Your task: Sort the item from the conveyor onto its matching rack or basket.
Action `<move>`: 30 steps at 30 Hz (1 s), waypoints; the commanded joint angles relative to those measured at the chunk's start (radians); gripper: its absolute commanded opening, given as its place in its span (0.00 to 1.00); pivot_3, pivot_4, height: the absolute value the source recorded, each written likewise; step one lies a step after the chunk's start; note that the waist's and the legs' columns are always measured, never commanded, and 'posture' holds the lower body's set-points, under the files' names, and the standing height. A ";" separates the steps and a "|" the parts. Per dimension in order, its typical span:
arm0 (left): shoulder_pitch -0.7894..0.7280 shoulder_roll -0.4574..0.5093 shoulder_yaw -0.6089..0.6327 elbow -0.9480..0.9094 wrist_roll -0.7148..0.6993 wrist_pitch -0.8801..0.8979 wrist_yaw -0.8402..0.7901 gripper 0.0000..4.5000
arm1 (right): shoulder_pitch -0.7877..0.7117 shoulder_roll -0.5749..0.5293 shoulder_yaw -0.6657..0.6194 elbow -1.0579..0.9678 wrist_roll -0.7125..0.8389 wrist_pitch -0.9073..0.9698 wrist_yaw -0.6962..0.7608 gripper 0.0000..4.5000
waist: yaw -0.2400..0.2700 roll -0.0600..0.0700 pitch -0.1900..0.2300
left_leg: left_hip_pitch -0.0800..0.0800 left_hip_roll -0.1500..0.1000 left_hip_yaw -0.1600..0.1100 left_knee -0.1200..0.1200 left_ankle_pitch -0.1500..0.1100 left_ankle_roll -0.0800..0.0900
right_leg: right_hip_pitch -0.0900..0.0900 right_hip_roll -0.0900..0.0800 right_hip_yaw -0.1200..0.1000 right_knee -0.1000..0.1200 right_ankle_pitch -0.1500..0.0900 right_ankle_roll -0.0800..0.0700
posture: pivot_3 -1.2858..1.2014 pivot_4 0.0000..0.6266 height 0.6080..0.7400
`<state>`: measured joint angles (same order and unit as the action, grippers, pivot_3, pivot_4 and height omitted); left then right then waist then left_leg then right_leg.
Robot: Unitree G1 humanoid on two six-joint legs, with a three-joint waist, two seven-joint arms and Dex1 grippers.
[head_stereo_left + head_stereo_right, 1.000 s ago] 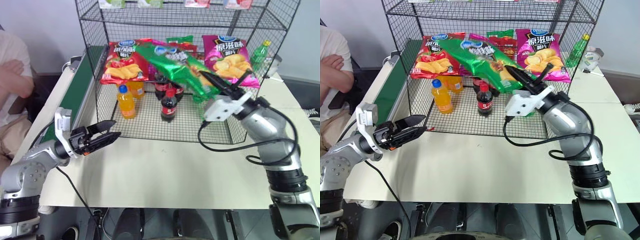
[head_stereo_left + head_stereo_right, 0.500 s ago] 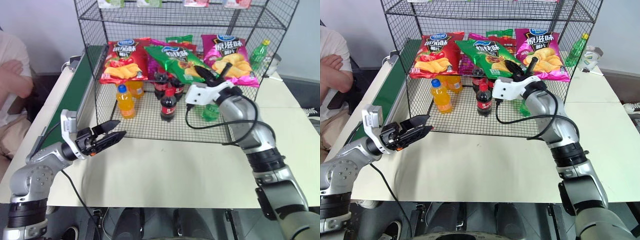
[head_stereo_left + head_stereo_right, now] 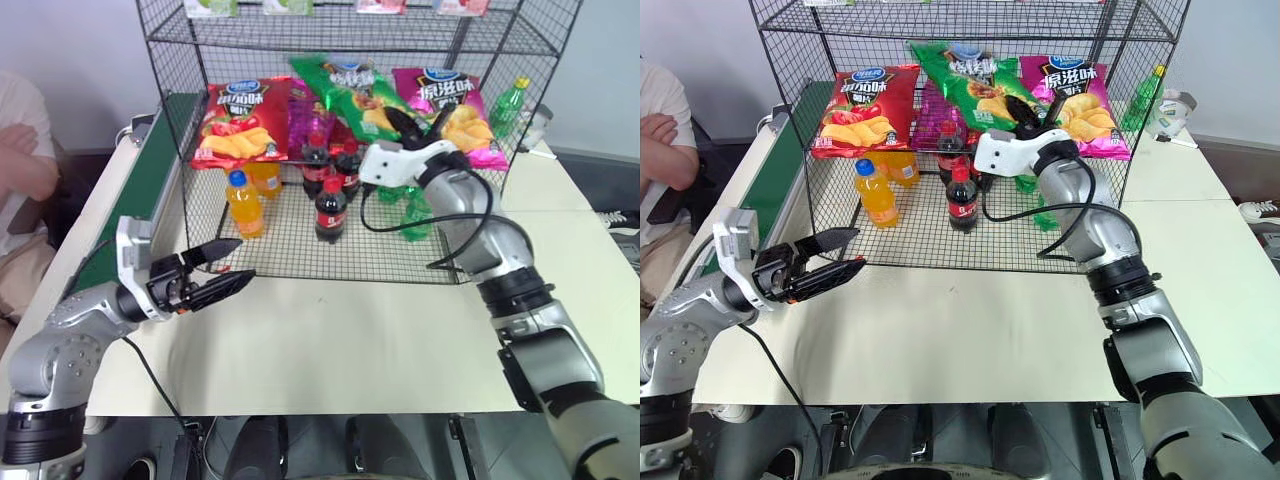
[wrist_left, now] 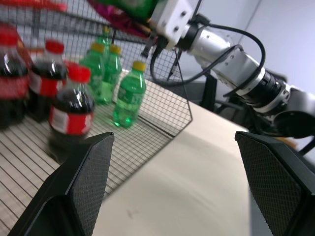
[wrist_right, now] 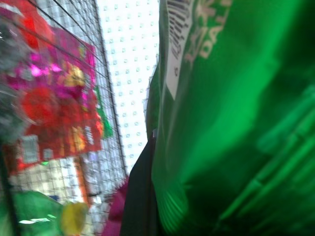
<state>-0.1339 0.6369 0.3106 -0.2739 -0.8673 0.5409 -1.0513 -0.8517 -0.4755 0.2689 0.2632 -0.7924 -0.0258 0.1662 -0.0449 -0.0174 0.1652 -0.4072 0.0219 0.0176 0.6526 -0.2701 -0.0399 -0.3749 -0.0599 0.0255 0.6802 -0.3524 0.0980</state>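
A pale grey wall (image 3: 70, 40) is standing behind a cream table (image 3: 350, 340), and a person (image 3: 660, 140) is sitting beside it.

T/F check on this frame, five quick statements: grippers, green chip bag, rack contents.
1. The right gripper is shut on the green chip bag. True.
2. The left gripper holds an orange bottle. False: it is open and empty above the table.
3. The green chip bag lies on the conveyor. False: it is held up at the rack, between the red chip bag and the magenta chip bag.
4. Cola bottles stand on the rack's bottom tier. True.
5. A person's arm shows beside the conveyor. True.
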 commanded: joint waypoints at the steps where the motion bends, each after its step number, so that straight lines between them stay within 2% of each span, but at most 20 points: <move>1: -0.028 -0.009 0.063 -0.023 0.043 -0.119 0.028 0.93 | -0.025 -0.009 -0.007 -0.011 0.003 0.019 0.003 0.00 | 0.001 0.000 0.000 | 0.000 0.000 0.000 0.000 0.000 0.000 | 0.000 0.000 0.000 0.000 0.000 0.000 | 0.52 0.24 0.99; 3: -0.028 -0.027 0.069 -0.035 0.077 -0.179 0.047 0.93 | -0.014 -0.025 -0.010 -0.013 0.004 0.022 0.009 0.00 | 0.001 0.000 0.000 | 0.000 0.000 0.000 0.001 0.000 0.000 | 0.000 0.000 0.000 0.000 0.000 0.000 | 0.52 0.24 0.99; 10: 0.003 -0.065 0.041 -0.070 0.087 -0.215 0.093 0.93 | -0.030 -0.038 -0.012 0.004 0.002 0.039 0.001 0.00 | 0.002 0.000 0.000 | 0.000 0.000 0.000 0.001 0.000 0.001 | 0.000 0.000 0.000 0.000 0.000 0.000 | 0.52 0.24 0.99; 18: 0.004 -0.075 0.032 -0.077 0.094 -0.231 0.127 0.93 | -0.018 0.035 0.017 0.013 0.038 0.034 0.023 0.00 | 0.000 0.000 0.000 | 0.000 0.000 0.000 0.002 -0.001 0.002 | 0.000 0.000 0.000 0.001 0.000 0.000 | 0.52 0.24 0.99; 24: 0.004 -0.080 0.022 -0.076 0.096 -0.241 0.139 0.93 | -0.028 0.048 0.001 0.023 0.084 0.032 0.030 0.00 | 0.000 0.000 0.000 | 0.000 0.000 0.000 0.002 -0.001 0.002 | 0.000 0.000 0.000 0.002 0.000 0.000 | 0.52 0.24 0.99; 26: 0.001 -0.082 0.016 -0.074 0.097 -0.244 0.142 0.94 | -0.022 0.056 -0.003 0.022 0.108 0.029 0.036 0.19 | -0.001 0.000 0.000 | 0.000 0.000 0.000 0.003 -0.001 0.002 | 0.000 0.000 0.000 0.002 0.000 0.000 | 0.52 0.24 0.99; 27: 0.000 -0.083 0.014 -0.072 0.098 -0.245 0.143 0.94 | -0.019 0.057 -0.004 0.020 0.118 0.028 0.038 0.24 | -0.002 0.000 0.000 | 0.000 0.001 0.000 0.003 -0.001 0.002 | 0.000 0.001 0.000 0.002 0.000 0.000 | 0.52 0.24 0.99; 30: -0.004 -0.086 0.011 -0.067 0.098 -0.244 0.144 0.94 | -0.014 0.057 -0.005 -0.006 0.139 0.014 0.046 0.53 | -0.002 0.000 0.000 | 0.000 0.001 0.000 0.003 -0.001 0.002 | 0.001 0.001 0.000 0.002 0.000 0.000 | 0.52 0.24 0.99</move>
<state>-0.1284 0.5504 0.3251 -0.3172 -0.7723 0.3164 -0.9109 -0.8603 -0.4218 0.2605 0.2837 -0.6778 0.0039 0.2001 -0.0473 -0.0176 0.1650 -0.4066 0.0229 0.0174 0.6554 -0.2718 -0.0369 -0.3741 -0.0585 0.0255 0.6825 -0.3524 0.0980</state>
